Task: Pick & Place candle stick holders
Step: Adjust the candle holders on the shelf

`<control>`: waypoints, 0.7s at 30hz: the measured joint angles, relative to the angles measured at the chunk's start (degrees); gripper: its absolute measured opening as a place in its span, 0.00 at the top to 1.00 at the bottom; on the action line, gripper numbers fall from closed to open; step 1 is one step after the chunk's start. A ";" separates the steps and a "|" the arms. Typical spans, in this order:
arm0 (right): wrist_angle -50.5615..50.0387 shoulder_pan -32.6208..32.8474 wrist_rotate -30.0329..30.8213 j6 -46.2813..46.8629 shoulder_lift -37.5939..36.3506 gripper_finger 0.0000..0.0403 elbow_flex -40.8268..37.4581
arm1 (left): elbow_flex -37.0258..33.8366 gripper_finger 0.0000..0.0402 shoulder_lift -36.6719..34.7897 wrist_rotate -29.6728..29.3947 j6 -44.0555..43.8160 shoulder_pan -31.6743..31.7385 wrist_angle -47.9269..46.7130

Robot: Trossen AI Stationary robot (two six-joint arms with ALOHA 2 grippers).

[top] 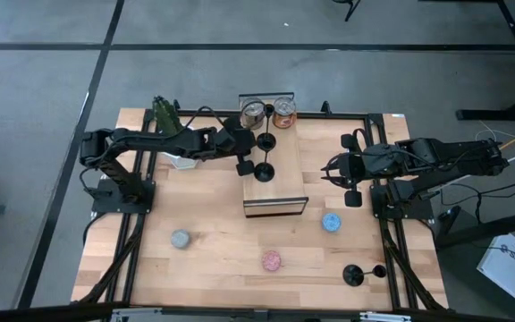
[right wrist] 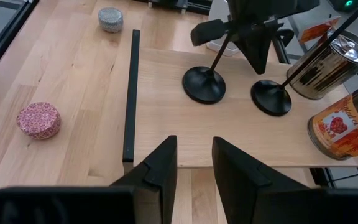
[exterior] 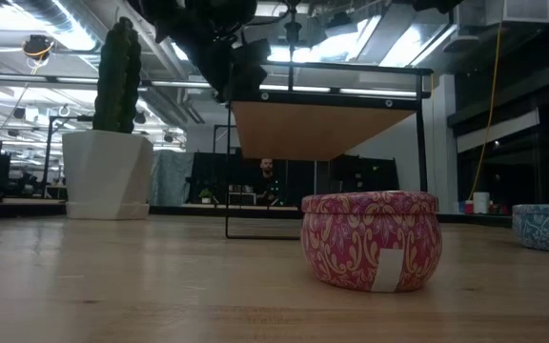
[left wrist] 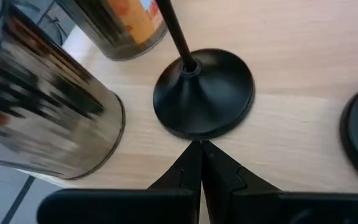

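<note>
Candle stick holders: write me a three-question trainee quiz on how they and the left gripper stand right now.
1. True or false: the candle stick holders on the raised platform lie on their sides.
2. How many candle stick holders are on that platform? A) one B) two C) four
3. Fill in: the left gripper points at a holder's base with its jaws ____.

Key: 1 false, they stand upright; 2 B; 3 shut, with nothing between them.
</note>
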 joint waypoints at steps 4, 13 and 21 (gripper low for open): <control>-0.02 0.00 0.00 -0.01 -0.02 0.75 -0.01 | 0.02 1.00 1.04 -0.04 0.66 -0.02 0.99; 0.00 0.01 0.00 0.01 0.01 0.75 0.00 | 0.17 1.00 3.76 -1.94 0.20 -0.06 4.38; -0.01 0.01 0.00 0.00 0.01 0.75 -0.02 | 0.09 1.00 4.12 -0.07 0.33 0.04 9.10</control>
